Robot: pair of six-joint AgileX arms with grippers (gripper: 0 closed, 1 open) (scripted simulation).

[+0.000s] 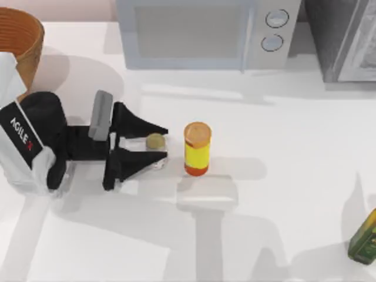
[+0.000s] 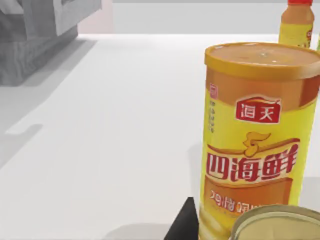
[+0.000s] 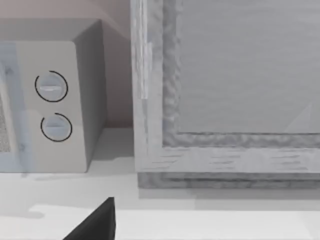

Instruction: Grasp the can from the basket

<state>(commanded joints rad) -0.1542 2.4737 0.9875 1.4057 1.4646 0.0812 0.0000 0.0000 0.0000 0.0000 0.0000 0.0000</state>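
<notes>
Can (image 1: 154, 141) stands on table (image 1: 282, 147), tan round end up, between fingers of left gripper (image 1: 157, 143), well apart from basket (image 1: 23, 41) at top view's far left corner. Fingers bracket can closely, seemingly clamped on it, standing upright on tabletop. Risk: yellow bottle (image 1: 197, 148) stands just beside fingertips; push toward top view's right would topple it. Left wrist view shows can's rim (image 2: 277, 222) near bottle label (image 2: 255, 145), second bottle (image 2: 296, 22) behind. Right gripper: one dark finger (image 3: 95, 222), state cannot tell, facing microwave (image 3: 50, 100)
</notes>
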